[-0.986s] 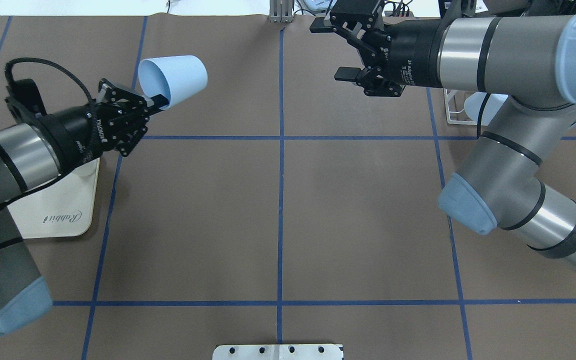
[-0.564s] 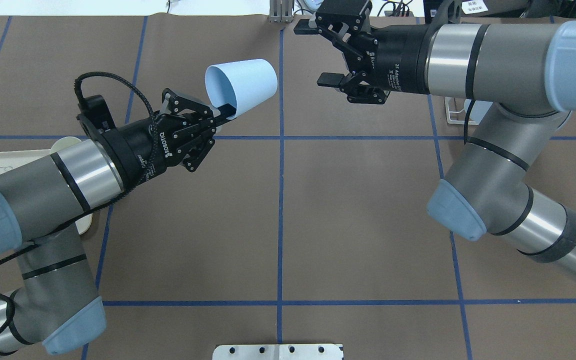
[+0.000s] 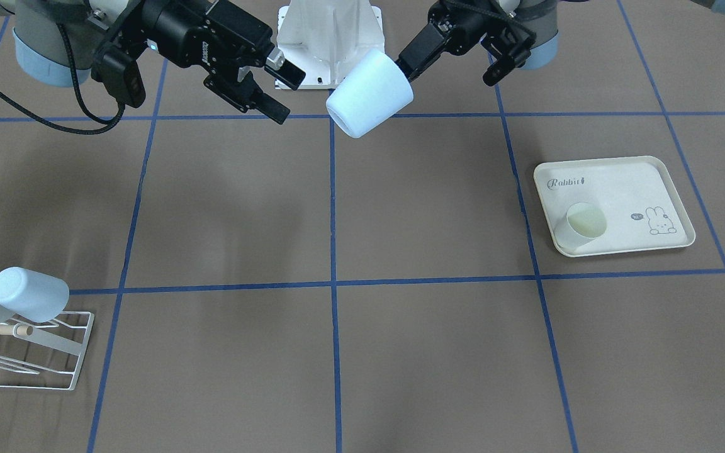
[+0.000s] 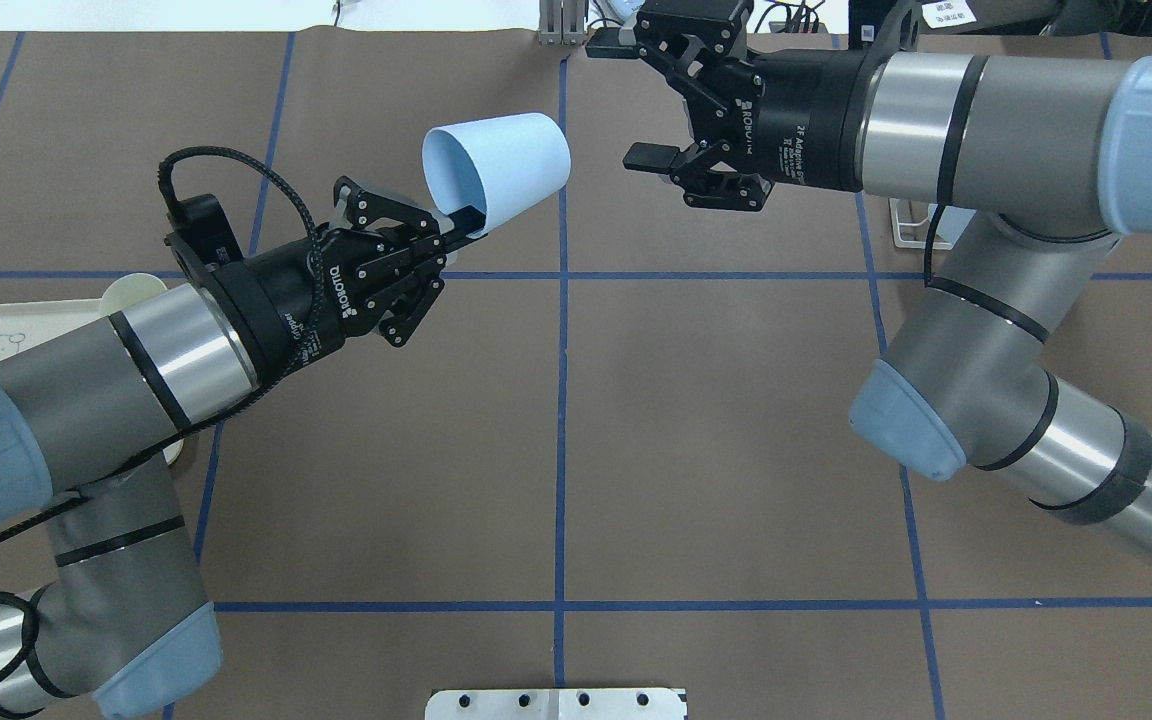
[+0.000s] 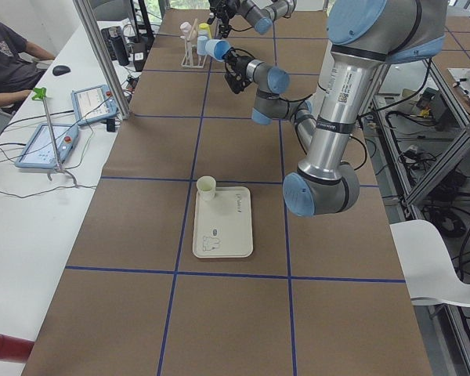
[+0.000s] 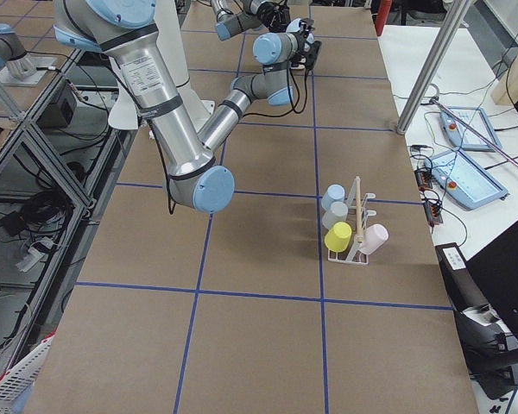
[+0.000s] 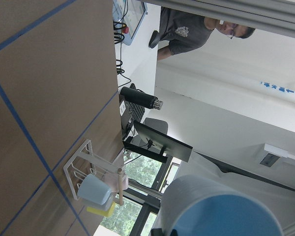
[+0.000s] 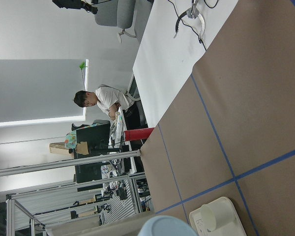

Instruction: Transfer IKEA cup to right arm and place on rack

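Observation:
The IKEA cup (image 4: 496,170) is pale blue and lies tilted in the air, its mouth facing my left gripper (image 4: 466,218), which is shut on its rim. In the front-facing view the same cup (image 3: 369,94) hangs above the table's centre line. My right gripper (image 4: 626,100) is open, a short gap to the right of the cup's base, and touches nothing. From the front, that right gripper (image 3: 286,94) sits just left of the cup. The white wire rack (image 3: 54,340) with a wooden rod stands on the right arm's side; the overhead view shows only its corner (image 4: 908,232).
Several cups sit on the rack (image 6: 354,233). A cream rabbit tray (image 3: 614,201) holds a pale yellow cup (image 3: 586,220) on the left arm's side. People sit at a side desk (image 5: 8,55).
My left arm has swung the blue cup rightward to the table's centre line. The right gripper has shifted a little left toward it and stays open.

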`<state>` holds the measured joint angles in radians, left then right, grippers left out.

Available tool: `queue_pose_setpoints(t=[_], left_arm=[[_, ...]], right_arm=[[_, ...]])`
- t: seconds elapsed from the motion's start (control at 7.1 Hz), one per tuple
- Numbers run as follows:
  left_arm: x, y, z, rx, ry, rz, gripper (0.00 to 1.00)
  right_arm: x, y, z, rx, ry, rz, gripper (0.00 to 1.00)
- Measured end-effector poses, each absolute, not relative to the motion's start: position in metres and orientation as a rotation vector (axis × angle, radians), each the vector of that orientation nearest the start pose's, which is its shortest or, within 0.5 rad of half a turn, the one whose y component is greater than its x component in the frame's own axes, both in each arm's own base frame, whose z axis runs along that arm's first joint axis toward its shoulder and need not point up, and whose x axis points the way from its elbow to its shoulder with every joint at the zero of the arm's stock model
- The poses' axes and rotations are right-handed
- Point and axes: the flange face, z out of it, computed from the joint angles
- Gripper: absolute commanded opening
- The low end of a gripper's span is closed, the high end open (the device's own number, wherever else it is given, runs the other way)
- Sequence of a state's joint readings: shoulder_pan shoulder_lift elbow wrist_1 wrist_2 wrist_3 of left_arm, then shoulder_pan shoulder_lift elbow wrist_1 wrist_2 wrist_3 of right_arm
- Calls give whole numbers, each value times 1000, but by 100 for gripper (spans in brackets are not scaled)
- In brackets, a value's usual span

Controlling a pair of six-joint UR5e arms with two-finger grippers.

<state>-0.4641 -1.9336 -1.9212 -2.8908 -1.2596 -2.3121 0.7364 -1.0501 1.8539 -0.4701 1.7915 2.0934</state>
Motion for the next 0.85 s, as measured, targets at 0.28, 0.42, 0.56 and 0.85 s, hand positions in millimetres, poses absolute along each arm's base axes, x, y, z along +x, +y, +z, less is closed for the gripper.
queue_pose_setpoints(t=[0.28,0.42,0.56,0.85], left_arm=[[365,-368,181,-82,2209,-1061,0],[367,-369,184,-80,2206,-1065,0],[371,-371,187,-78,2198,-1067,0],[378,-372,188,-79,2191,-1068,0]], right_arm=[[-353,-446,141,52,-1985,643,100],[-359,-445,145,49,-1997,639,100],[-361,-445,145,46,-2006,643,100],[-364,-443,144,35,-2015,657,100]])
